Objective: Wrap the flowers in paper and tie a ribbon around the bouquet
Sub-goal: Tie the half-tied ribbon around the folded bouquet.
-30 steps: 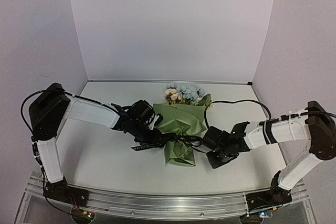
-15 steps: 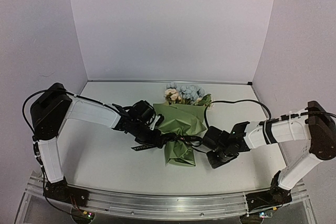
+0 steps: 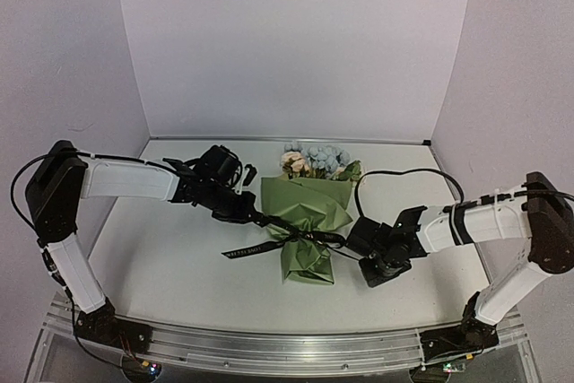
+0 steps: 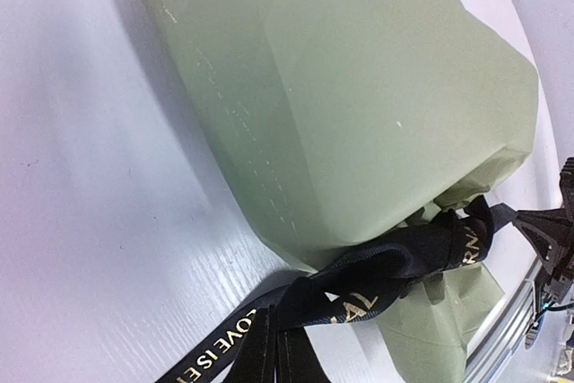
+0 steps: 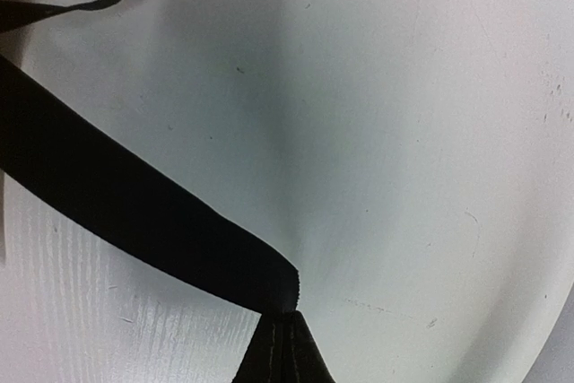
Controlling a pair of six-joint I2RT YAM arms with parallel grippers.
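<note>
Black ribbon round bouquet, ends seemingly in left pincer, right pincer.

- Paper: plain olive-green; read as a paler sage-green in the left wrist view, with a faint dotted line of pale marks along one fold.
- Ribbon: black, printed with small pale gold capital lettering; the stretch in the right wrist view showed plain black.
- Flowers: cream-peach heads to the left, pale blue clusters to the right, dark green leaf edges.
- Surface: white, with faint grey scuffs.
- Left arm and right arm: white shells, black joints.
- Left pincer and right pincer: black.
- Cable: black.
- Walls: pale lilac.
- Rail: silver-grey metal.
</note>
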